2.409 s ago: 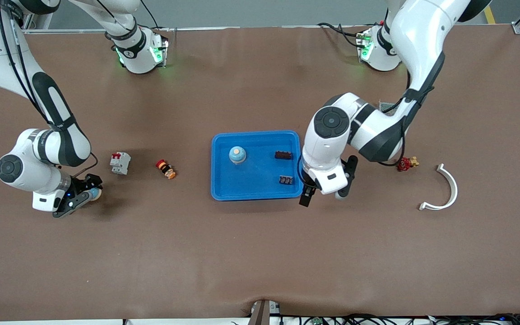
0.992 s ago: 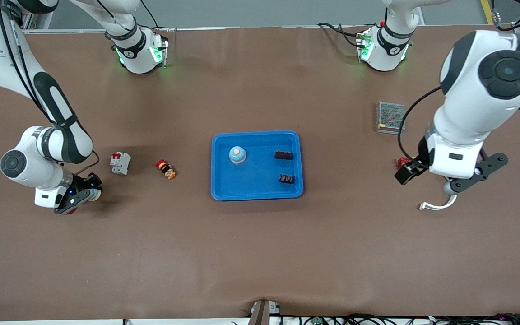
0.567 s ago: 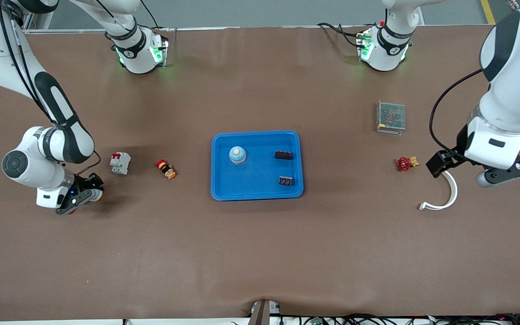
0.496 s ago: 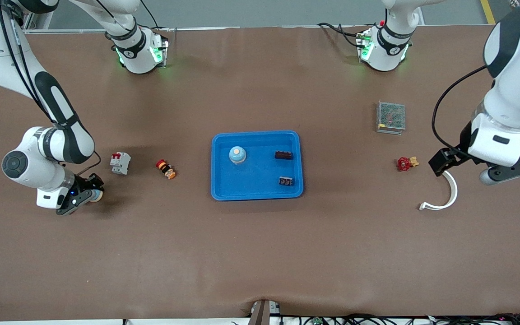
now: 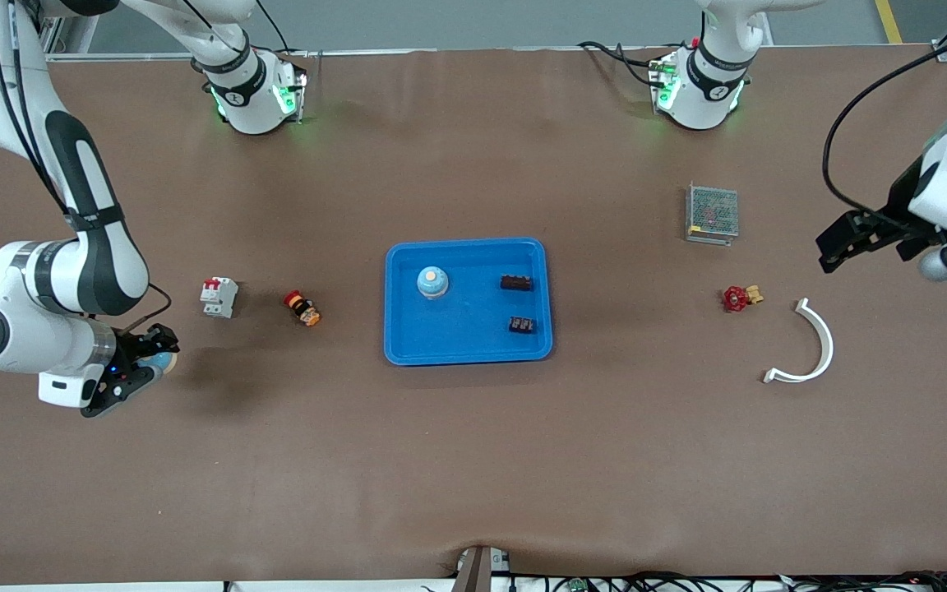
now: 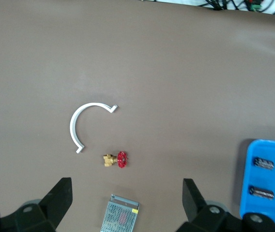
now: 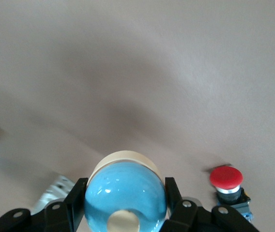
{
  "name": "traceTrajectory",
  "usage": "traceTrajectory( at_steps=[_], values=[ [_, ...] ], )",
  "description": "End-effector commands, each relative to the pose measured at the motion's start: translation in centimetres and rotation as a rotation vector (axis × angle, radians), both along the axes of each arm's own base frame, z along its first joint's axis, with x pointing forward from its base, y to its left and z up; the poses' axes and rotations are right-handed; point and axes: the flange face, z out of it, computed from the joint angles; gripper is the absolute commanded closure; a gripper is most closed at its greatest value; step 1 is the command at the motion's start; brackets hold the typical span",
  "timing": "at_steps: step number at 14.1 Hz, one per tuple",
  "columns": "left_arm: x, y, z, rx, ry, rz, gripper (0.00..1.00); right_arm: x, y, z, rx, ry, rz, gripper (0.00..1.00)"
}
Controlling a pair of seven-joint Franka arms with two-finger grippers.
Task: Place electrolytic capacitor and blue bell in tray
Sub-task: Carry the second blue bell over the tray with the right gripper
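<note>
Brown matting covers the table (image 5: pixel 473 460), with the tray (image 5: pixel 408 349) at its centre. Since a couple of seconds ago the left gripper (image 6: pixel 126 181) has pulled away from the tray's four o'clock corner and now hangs high over the table's end at three o'clock, jaws wide and empty, above the red valve (image 6: pixel 118 159) and white curved strip (image 6: pixel 77 128). Two small dark components (image 5: pixel 517 283) lie in the tray beside a blue domed piece (image 5: pixel 432 282); the capacitor step looks done. At nine o'clock the right gripper (image 5: pixel 132 370) has risen slightly, jaws clamped on the blue bell (image 7: pixel 125 195), which is clear of the table and well apart from the tray, so carrying it over remains.
</note>
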Motion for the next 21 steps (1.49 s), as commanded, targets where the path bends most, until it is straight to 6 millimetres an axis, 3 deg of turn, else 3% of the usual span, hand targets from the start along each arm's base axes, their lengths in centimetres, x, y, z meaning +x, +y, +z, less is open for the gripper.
traceTrajectory(
  at_steps=[1, 3, 7, 10, 21],
  values=[
    [-2.0, 1.2, 1.2, -0.019, 0.028, -0.050, 0.00, 1.0, 3.4, 1.7, -0.022, -0.007, -0.074, 0.56],
    [-2.9, 2.3, 2.2, -0.013, 0.033, -0.083, 0.00, 1.4, 7.5, 2.4, -0.032, -0.027, -0.155, 0.56],
    [-4.3, 3.0, 2.2, -0.008, 0.054, -0.130, 0.00, 0.7, 16.8, 2.9, -0.033, -0.042, -0.326, 0.56],
    [-4.2, 3.4, 2.1, -0.006, 0.061, -0.122, 0.00, -0.4, 22.1, 2.7, -0.035, -0.039, -0.428, 0.56],
    [-3.8, 3.5, 1.7, -0.007, 0.067, -0.122, 0.00, -4.1, 37.3, -0.2, -0.057, -0.075, -0.655, 0.56]
  ],
)
